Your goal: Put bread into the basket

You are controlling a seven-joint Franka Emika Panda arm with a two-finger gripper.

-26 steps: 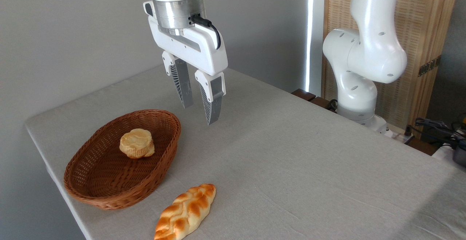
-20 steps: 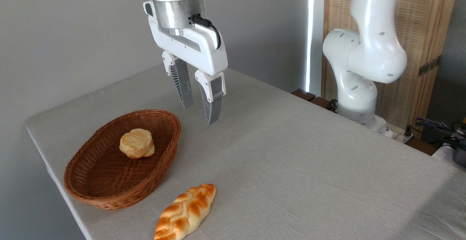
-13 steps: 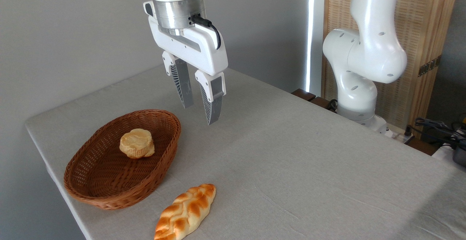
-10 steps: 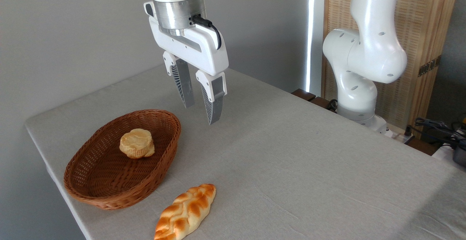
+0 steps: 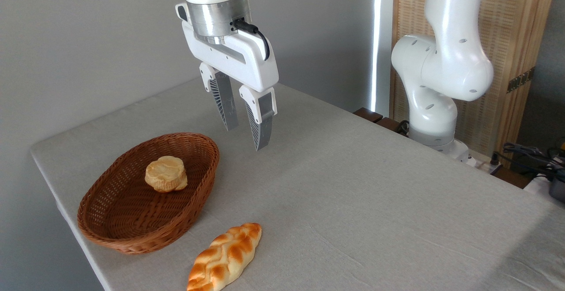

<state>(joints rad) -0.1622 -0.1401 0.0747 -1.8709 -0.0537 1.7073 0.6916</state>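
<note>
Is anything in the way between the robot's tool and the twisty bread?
No. The tool hangs open above bare table, and the bread lies in the open beside the basket. The bun sits inside.

— Where is the arm (image 5: 441, 61)?

— Its white base stands at the right; thick white links rise out of the top of the picture and come back in at upper left as a downward-pointing wrist (image 5: 215, 8) with a silver metal band.

— And the gripper (image 5: 246, 137)?

— It hangs in the air, tips pointing down, its white body tilted so the right finger sits lower and nearer the camera.

— The fingers (image 5: 260, 125)?

— Grey, ribbed, tapering, with a clear gap between them and nothing held.

— Any cabling?

— A black cable (image 5: 254, 32) loops from the wrist to the gripper body.
</note>
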